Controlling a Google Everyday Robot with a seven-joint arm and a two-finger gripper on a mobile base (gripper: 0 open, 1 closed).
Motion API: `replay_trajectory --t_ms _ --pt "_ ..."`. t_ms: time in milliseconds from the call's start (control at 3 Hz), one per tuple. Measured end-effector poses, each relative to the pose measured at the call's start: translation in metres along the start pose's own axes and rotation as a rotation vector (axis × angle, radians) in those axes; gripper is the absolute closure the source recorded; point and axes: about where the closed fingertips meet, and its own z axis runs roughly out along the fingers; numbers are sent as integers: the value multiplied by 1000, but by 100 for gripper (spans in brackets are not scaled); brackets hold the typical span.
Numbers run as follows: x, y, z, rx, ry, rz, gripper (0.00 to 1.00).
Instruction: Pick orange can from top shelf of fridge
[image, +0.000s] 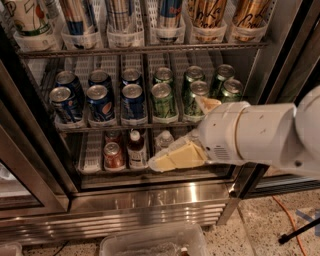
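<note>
Two orange cans stand in clear lane trays at the right end of the top shelf of the fridge; only their lower bodies show, the lids are cut off by the frame's top edge. My gripper is on a white arm coming in from the right. It is low, in front of the bottom rack and the small clear bottles, well below the orange cans. It is open and empty: one cream finger points down-left, the other finger peeks above the wrist.
Tall blue, white and silver cans fill the rest of the top shelf. The middle rack holds short blue cans and green cans. The bottom rack holds a red can and bottles. A clear plastic bin sits on the floor.
</note>
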Motion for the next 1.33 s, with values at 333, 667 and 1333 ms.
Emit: replay_trajectory --t_ms 333,667,1333 --pt "-6 -28 14 104 -148 55 0" --pt "-7 -94 -3 272 -327 165 0" --pt "14 -113 -11 340 -359 185 0"
